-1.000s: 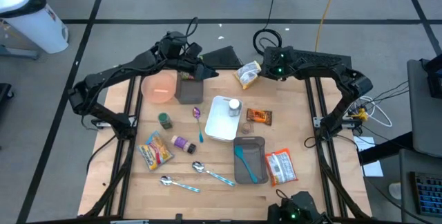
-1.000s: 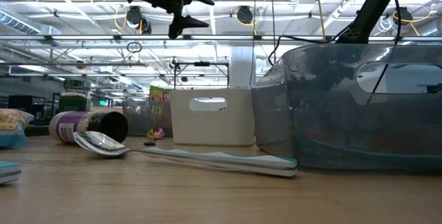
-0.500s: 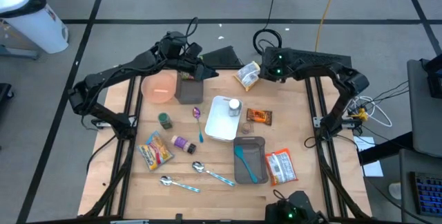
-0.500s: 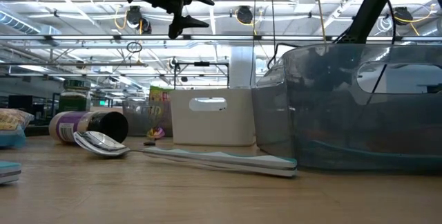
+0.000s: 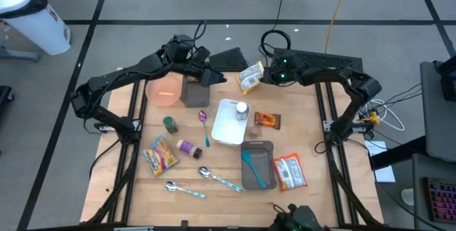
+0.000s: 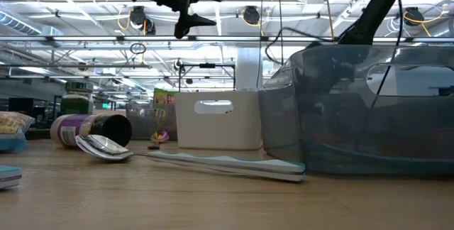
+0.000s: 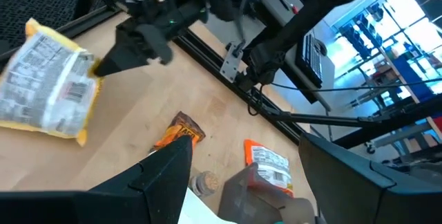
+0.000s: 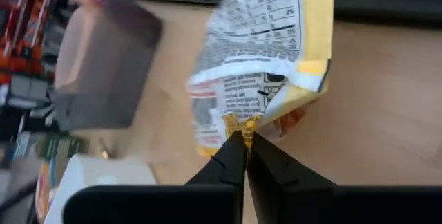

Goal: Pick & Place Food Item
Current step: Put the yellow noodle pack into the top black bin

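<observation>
Since the right claw (image 8: pixel 244 140) is pressed together on the crimped edge of the yellow snack bag (image 5: pixel 251 76), the pick half of the job looks done, or very nearly. In the right wrist view the two dark fingertips meet on the bag's yellow seam, and the bag hangs out past them with its printed back showing. From above, the bag sits at the far edge of the tabletop (image 5: pixel 308 135), near the middle of that edge, with the right claw just beside it on the right. Whether it has cleared the wood I cannot tell.

What is left, as I judge it, is the carry and the set-down. The task names no target. The likeliest places are the white tray (image 5: pixel 226 125) in the middle of the tabletop, which already holds a small jar (image 5: pixel 241 110), or the grey bin (image 5: pixel 257 165) toward the near edge, which holds a teal utensil (image 5: pixel 251 165).

The left claw (image 7: pixel 238 165) waits spread and empty, up near the far edge on the left side, above the grey box (image 5: pixel 194 92) and beside the pink bowl (image 5: pixel 164 89).

As for writing, the bag's back carries a nutrition-facts panel in black on white, plus smaller blocks of print, but no word or brand reads clearly. The other packets on the tabletop are too small to read.
</observation>
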Robot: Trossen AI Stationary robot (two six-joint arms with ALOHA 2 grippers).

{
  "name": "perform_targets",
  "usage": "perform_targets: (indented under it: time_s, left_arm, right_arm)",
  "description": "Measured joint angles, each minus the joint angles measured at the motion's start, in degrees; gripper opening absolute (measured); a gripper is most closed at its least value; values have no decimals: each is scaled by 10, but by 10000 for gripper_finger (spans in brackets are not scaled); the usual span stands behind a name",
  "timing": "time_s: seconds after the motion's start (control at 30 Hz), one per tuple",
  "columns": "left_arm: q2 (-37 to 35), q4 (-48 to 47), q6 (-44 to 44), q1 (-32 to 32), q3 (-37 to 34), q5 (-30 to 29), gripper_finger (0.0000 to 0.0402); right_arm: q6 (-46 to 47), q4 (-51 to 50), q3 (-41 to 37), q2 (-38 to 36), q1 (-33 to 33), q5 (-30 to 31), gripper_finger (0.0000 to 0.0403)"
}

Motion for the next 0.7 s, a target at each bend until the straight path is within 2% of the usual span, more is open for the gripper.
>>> perform_targets:
  time_s: [0.27, 0.43, 0.6, 0.7]
  left_arm:
    - [0, 1, 32, 2, 0, -2, 271]
    - [0, 5, 56, 2, 0, -23, 271]
    - [0, 27, 59, 2, 0, -22, 271]
    - [1, 42, 50, 2, 0, -1, 271]
  right_arm:
    - [-109, -98, 0, -133, 17, -1, 0]
    - [-159, -169, 1, -222, 28, -4, 0]
    - [-200, -264, 35, -284, 48, -45, 0]
    - [-226, -304, 70, -304, 72, -81, 0]
